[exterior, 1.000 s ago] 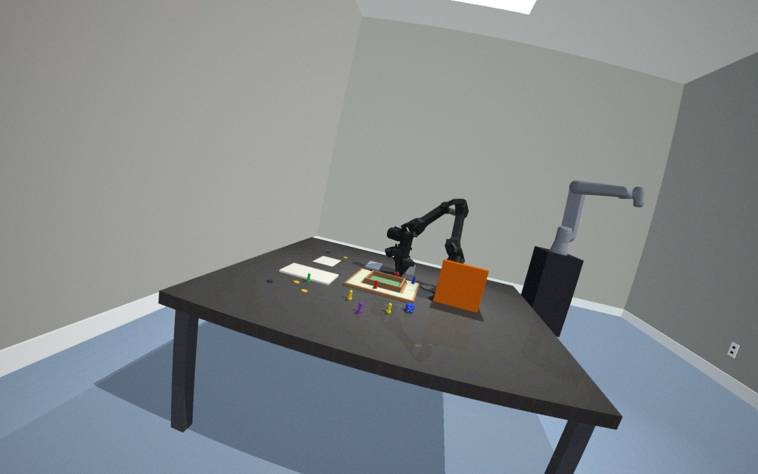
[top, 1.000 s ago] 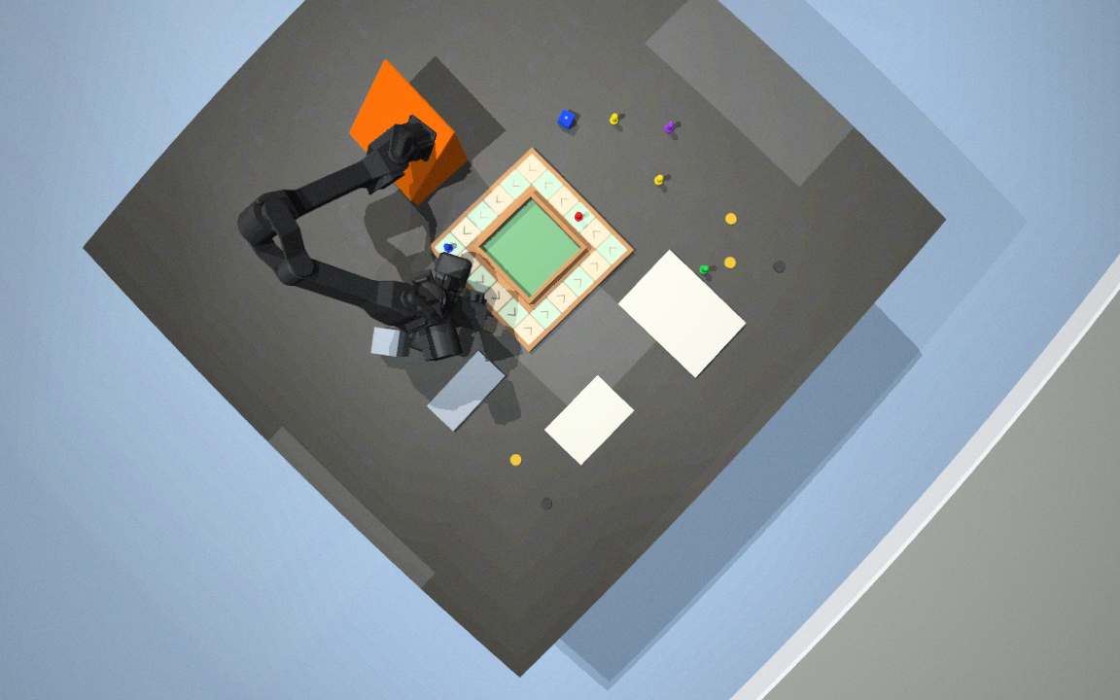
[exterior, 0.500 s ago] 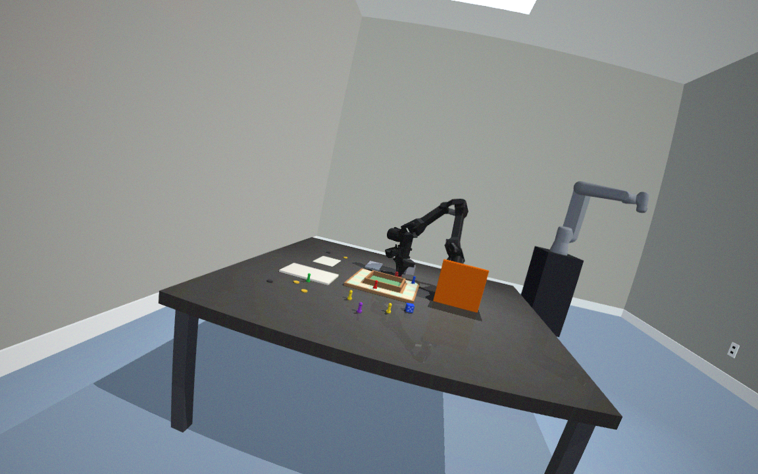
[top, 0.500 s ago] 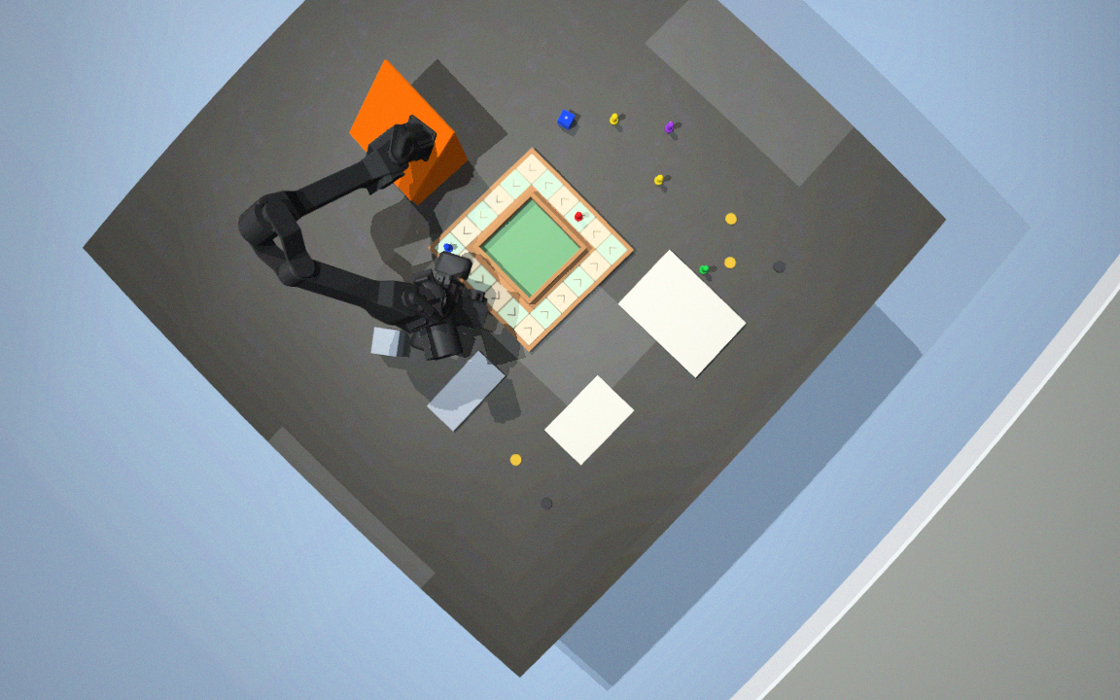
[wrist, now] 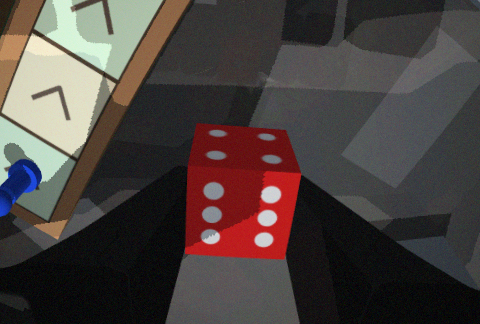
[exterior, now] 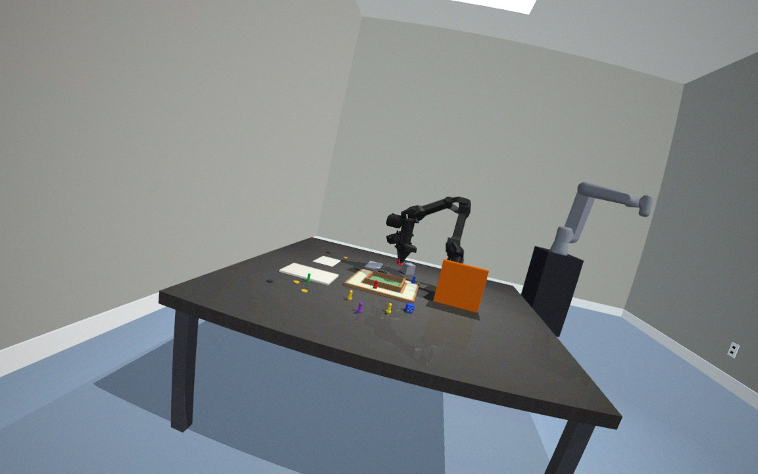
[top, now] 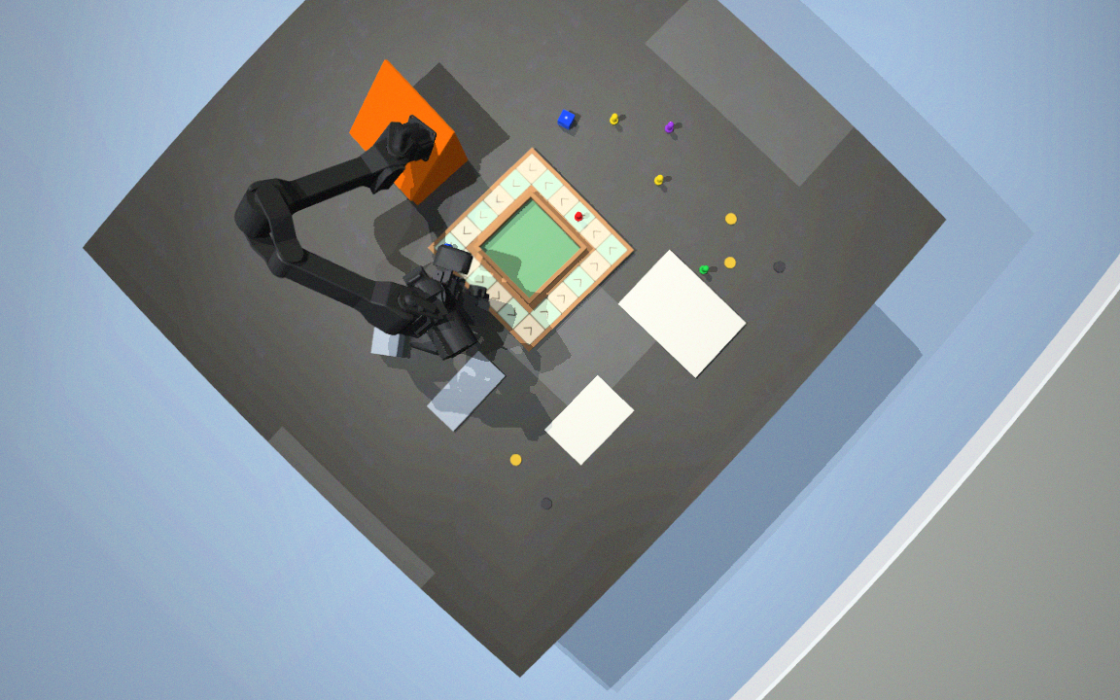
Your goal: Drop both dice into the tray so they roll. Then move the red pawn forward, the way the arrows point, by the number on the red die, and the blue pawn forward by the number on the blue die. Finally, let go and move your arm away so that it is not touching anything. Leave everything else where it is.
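Between fingers, six-pipped red die (exterior: 399, 261) (wrist: 242, 209)
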